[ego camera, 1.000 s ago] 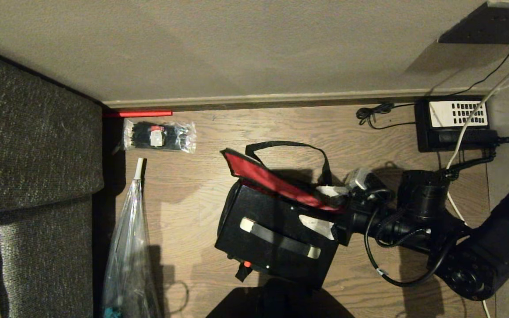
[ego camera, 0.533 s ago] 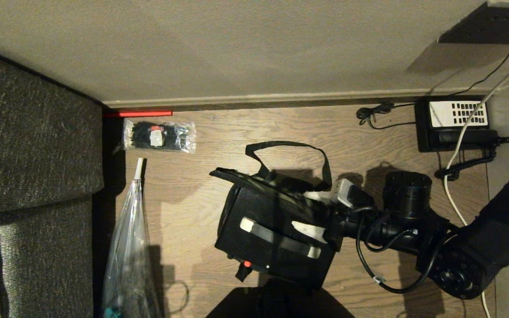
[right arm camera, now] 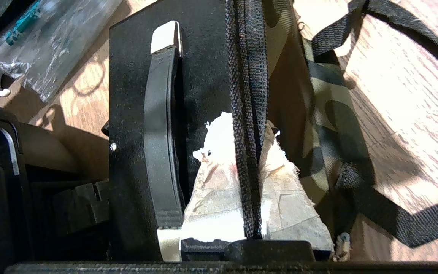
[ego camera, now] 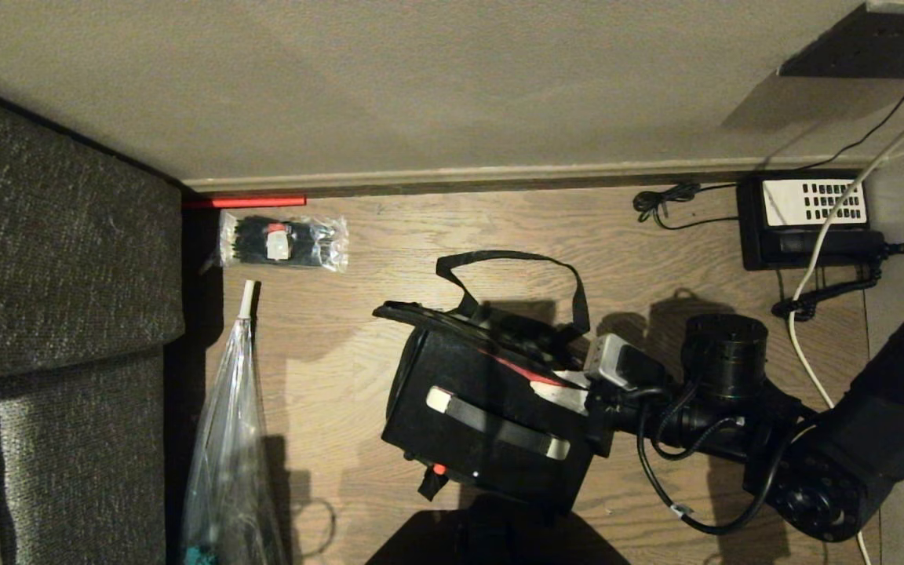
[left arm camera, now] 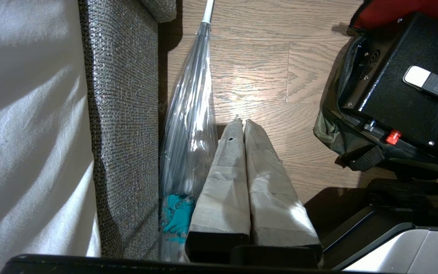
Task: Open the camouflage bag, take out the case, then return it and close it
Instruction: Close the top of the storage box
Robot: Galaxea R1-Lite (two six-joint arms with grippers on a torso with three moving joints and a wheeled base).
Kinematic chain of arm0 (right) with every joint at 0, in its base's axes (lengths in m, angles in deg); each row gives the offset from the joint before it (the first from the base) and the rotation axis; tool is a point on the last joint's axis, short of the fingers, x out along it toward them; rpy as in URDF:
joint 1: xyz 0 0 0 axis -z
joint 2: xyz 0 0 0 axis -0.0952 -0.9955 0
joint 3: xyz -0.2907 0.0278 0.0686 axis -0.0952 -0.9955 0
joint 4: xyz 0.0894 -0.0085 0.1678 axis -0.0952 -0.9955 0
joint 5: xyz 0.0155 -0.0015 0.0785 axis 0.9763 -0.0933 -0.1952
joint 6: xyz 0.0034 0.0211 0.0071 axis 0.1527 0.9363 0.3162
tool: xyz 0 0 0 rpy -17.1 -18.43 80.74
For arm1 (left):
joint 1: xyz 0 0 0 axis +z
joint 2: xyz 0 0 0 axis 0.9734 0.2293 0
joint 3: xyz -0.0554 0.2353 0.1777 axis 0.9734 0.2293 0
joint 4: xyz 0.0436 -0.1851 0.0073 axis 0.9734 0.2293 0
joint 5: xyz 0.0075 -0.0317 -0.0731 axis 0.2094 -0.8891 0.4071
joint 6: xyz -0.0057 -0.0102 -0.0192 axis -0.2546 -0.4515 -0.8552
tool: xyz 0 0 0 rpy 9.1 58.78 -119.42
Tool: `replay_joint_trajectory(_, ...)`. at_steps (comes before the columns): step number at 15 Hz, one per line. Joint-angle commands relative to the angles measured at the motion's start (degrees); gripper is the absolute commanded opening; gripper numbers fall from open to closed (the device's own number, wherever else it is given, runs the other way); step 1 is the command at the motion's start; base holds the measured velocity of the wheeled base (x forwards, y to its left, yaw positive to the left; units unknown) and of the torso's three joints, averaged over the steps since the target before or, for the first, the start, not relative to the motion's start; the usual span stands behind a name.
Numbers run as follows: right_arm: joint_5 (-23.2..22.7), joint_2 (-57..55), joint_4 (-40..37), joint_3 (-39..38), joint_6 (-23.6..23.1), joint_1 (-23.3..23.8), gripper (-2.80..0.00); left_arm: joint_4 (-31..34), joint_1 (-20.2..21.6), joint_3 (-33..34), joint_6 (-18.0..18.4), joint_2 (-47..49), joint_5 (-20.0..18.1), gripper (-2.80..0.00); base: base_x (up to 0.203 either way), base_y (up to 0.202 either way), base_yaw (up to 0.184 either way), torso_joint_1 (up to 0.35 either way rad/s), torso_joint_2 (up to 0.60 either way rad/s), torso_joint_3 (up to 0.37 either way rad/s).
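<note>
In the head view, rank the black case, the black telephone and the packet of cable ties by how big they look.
Largest to smallest in the head view:
1. the black case
2. the black telephone
3. the packet of cable ties
The telephone and packet look fairly close, and a white cable crosses the telephone.

Hidden behind the right tool [ego camera: 570, 384] and its arm: the far-right corner of the case [ego camera: 491, 428] and camouflage bag [ego camera: 499, 329]. Cut off at the head view's bottom edge: the clear plastic umbrella [ego camera: 224, 439] by the sofa [ego camera: 60, 314]. Too small to read: the label on the packet of cable ties [ego camera: 283, 242].
</note>
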Motion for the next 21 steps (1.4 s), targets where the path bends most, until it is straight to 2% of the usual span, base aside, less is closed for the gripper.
replay_joint_trajectory(1,-0.4,2.3,0.7,-3.5,-0.2,1.4,-2.80,0.0,0.0,0.2,0.0,-0.1,0.0,-2.80,0.000,0.000,0.000,0.000,0.00,0.000)
replay_joint_trajectory(6,-0.4,4.5,1.8,-12.7,0.2,5.5,-2.80,0.0,0.0,0.2,0.0,-0.1,0.0,-2.80,0.000,0.000,0.000,0.000,0.00,0.000)
replay_joint_trajectory(13,-0.6,2.8,5.5,-13.1,-0.2,6.9,-2.80,0.0,0.0,0.2,0.0,-0.1,0.0,-2.80,0.000,0.000,0.000,0.000,0.00,0.000)
replay_joint_trajectory(14,-0.5,2.8,5.3,-14.0,-2.1,6.8,-2.80,0.0,0.0,0.2,0.0,-0.1,0.0,-2.80,0.000,0.000,0.000,0.000,0.00,0.000)
replay_joint_trajectory(16,-0.7,2.3,2.3,-14.9,-9.2,6.7,-2.80,0.0,0.0,0.2,0.0,-0.1,0.0,-2.80,0.000,0.000,0.000,0.000,0.00,0.000)
replay_joint_trajectory(17,-0.9,2.2,0.0,-15.1,-10.6,6.5,0.00,0.0,0.0,0.2,0.0,-0.1,0.0,-2.80,0.000,0.000,0.000,0.000,0.00,0.000)
replay_joint_trajectory(18,-1.0,2.1,-1.5,-15.2,-10.4,5.8,0.00,0.0,0.0,0.2,0.0,-0.1,0.0,-2.80,0.000,0.000,0.000,0.000,0.00,0.000)
replay_joint_trajectory(21,-1.9,2.6,-5.0,-15.3,-5.9,4.3,0.00,0.0,0.0,0.2,0.0,-0.1,0.0,-2.80,0.000,0.000,0.000,0.000,0.00,0.000)
